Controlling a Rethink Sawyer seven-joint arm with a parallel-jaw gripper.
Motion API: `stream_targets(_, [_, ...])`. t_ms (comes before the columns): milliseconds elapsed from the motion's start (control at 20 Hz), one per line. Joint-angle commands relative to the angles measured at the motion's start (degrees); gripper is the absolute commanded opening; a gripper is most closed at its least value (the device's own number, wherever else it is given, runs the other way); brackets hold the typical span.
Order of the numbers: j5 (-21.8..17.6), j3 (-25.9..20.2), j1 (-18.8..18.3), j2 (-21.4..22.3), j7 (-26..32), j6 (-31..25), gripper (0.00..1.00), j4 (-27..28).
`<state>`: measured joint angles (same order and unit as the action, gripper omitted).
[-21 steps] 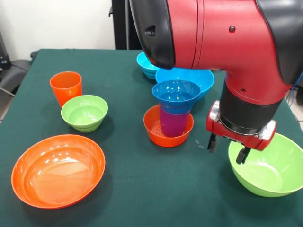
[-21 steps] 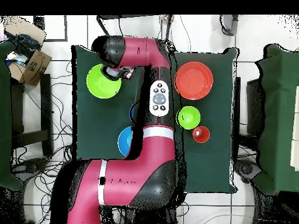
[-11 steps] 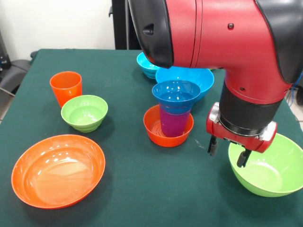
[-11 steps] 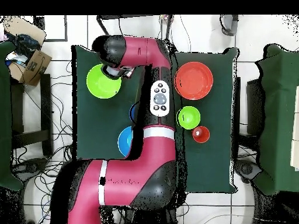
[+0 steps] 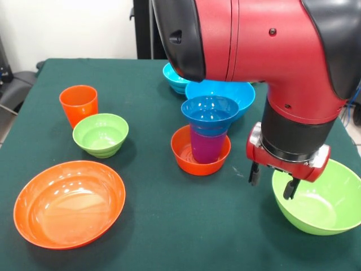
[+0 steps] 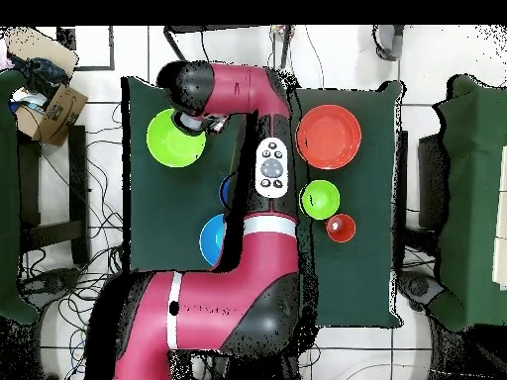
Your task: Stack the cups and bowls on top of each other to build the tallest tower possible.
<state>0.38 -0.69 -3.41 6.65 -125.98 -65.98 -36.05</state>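
Observation:
The tower stands mid-table: a small orange bowl (image 5: 186, 155) holds a purple cup (image 5: 207, 145), and a dark blue bowl (image 5: 210, 110) sits on that cup. My gripper (image 5: 272, 184) is open just right of it, over the near-left rim of the large lime green bowl (image 5: 318, 206). One finger hangs outside the rim and the other inside. An orange cup (image 5: 78, 104), a small green bowl (image 5: 100, 134) and a large orange bowl (image 5: 69, 202) stand apart at the left. In the overhead view the arm covers the tower; the large green bowl (image 6: 170, 141) shows beside the gripper (image 6: 203, 124).
A large light blue bowl (image 5: 238, 92) and a smaller light blue bowl (image 5: 171, 77) sit behind the tower, partly hidden by the arm. The overhead view also shows the large orange bowl (image 6: 329, 136), small green bowl (image 6: 319, 199) and orange cup (image 6: 340, 229).
The gripper has barely moved. No bowl or cup has moved.

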Motion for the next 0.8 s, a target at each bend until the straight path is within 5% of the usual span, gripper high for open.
stream_targets(50, [0.25,-5.7,-0.97,-0.08,4.15,5.16,1.0,-10.07])
stream_targets(800, [-0.28,-5.43,-1.43,-2.81,3.8,7.55,1.0,-9.25])
